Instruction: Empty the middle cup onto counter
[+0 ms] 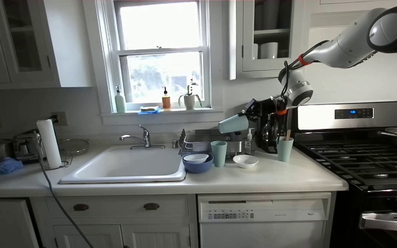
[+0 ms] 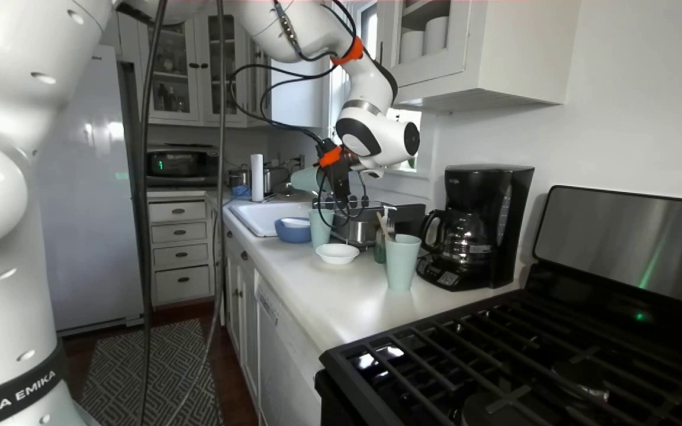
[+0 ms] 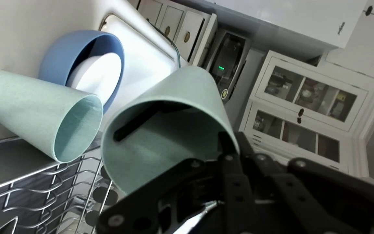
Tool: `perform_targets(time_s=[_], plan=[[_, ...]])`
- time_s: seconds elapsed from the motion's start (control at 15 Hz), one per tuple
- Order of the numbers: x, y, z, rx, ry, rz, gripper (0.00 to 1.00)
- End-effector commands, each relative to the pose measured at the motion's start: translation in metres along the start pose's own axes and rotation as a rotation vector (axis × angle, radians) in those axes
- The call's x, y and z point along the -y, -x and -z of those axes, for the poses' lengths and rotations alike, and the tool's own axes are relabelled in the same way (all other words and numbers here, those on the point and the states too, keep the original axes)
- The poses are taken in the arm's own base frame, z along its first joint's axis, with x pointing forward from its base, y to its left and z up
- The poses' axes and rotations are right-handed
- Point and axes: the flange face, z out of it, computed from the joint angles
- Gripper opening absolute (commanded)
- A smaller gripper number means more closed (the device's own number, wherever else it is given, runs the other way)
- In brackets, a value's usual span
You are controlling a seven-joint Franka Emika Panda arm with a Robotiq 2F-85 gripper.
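The middle cup, a pale teal-green tumbler, is held in the air above the dish rack, tipped nearly on its side. It shows in both exterior views and in the wrist view. My gripper is shut on its rim, one finger inside and one outside. A dark, stick-like object lies inside the cup. The off-white counter is below. Look-alike cups stand upright on it: one beside the blue bowl, and one holding utensils near the coffee maker.
A blue bowl with a white bowl in it stands at the sink edge. A white bowl sits on the counter. The dish rack, black coffee maker and soap bottle stand behind. The stove adjoins.
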Motion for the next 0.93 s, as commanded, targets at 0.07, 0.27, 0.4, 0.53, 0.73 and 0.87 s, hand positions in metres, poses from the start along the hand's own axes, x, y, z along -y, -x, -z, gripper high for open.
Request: perform_targets(time_s=[0.07, 0.27, 0.4, 0.53, 0.73, 0.87], plan=[[-0.012, -0.007, -0.005, -0.118, -0.053, -0.062, 0.01], [-0.028, -0.007, -0.003, -0.168, -0.088, -0.096, 0.01], [-0.036, -0.006, -0.002, -0.196, -0.099, -0.121, 0.01], [-0.044, -0.005, -0.003, -0.224, -0.107, -0.148, 0.01], [-0.053, -0.003, -0.004, -0.25, -0.117, -0.188, 0.01], [-0.058, -0.002, -0.004, -0.27, -0.126, -0.202, 0.01]])
